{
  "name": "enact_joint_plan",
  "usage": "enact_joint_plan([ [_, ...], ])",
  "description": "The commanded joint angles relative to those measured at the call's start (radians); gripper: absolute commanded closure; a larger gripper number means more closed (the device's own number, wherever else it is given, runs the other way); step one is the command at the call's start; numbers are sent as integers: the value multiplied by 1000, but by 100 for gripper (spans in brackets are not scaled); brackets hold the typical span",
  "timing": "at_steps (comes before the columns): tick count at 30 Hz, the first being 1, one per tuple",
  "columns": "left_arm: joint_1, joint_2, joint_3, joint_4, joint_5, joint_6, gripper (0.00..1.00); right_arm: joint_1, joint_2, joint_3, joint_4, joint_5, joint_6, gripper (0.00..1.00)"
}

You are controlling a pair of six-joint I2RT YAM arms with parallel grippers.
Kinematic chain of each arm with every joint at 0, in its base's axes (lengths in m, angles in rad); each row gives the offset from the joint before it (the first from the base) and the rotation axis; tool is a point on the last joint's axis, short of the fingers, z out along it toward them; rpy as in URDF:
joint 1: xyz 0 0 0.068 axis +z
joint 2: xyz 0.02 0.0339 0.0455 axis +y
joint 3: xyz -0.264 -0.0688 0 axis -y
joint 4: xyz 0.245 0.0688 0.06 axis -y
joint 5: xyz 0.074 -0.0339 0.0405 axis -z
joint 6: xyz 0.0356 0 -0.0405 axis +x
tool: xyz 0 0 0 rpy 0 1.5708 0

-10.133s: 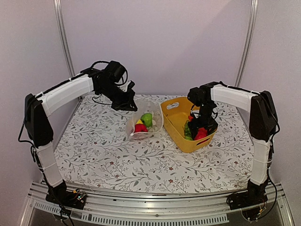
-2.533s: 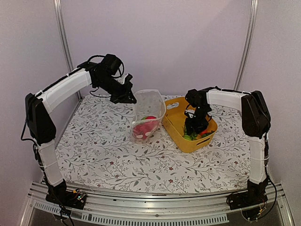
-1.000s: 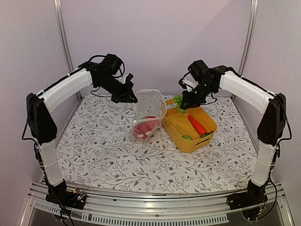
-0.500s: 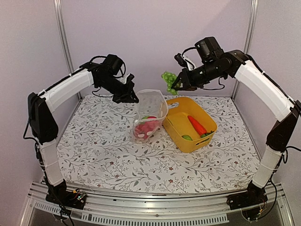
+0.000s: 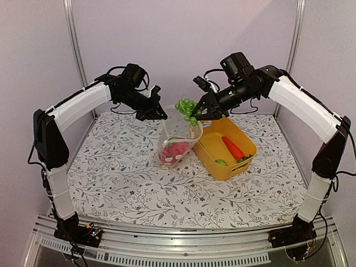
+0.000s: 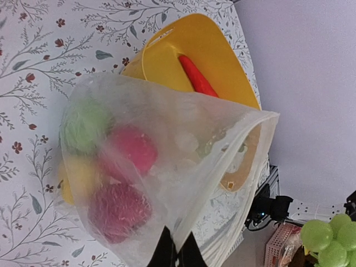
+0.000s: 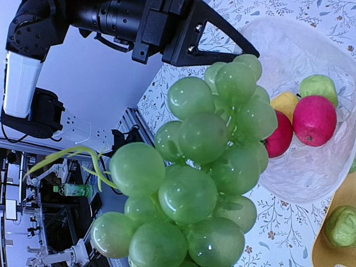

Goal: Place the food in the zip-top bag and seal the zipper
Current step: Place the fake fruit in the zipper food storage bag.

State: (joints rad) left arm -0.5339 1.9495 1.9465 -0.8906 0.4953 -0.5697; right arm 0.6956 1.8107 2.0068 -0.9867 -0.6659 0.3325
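Note:
The clear zip-top bag (image 5: 177,139) stands on the table with its mouth gaping, so the zipper (image 6: 233,105) along the rim is apart. My left gripper (image 5: 161,115) is shut on the bag's rim, and its fingertips (image 6: 178,253) pinch the plastic. Inside lie a red apple (image 7: 314,119), a yellow lemon (image 7: 285,104), a green piece (image 6: 83,125) and another red piece (image 6: 119,208). My right gripper (image 5: 201,111) is shut on a bunch of green grapes (image 5: 188,109) hanging just over the bag's mouth. In the right wrist view the grapes (image 7: 206,161) hide its fingers.
The yellow tub (image 5: 214,161) stands right of the bag, touching it, with an orange-red carrot (image 5: 233,148) and a green piece (image 5: 221,162) in it. A flower-print cloth (image 5: 128,183) covers the table. Metal posts rise at the back corners.
My right gripper has lifted the grapes out of the tub, swung up and left, then come down over the bag's mouth. The left arm has held the bag almost still.

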Motion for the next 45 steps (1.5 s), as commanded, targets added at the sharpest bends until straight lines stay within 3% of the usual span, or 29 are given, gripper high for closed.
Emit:
enact_joint_plan([
  [1,-2,-26,-28,61,25,-5,100,2,58,5,-16,-72,56,93],
  [21,-2,-45,-63,81,64,-3,100,-26,334,146,29,18,186,90],
  [29,1,-33,-50,82,72,-1,100,-34,376,198,57,37,203,58],
  [45,29,-7,-47,113,121,-23,100,-36,289,177,-16,41,160,41],
])
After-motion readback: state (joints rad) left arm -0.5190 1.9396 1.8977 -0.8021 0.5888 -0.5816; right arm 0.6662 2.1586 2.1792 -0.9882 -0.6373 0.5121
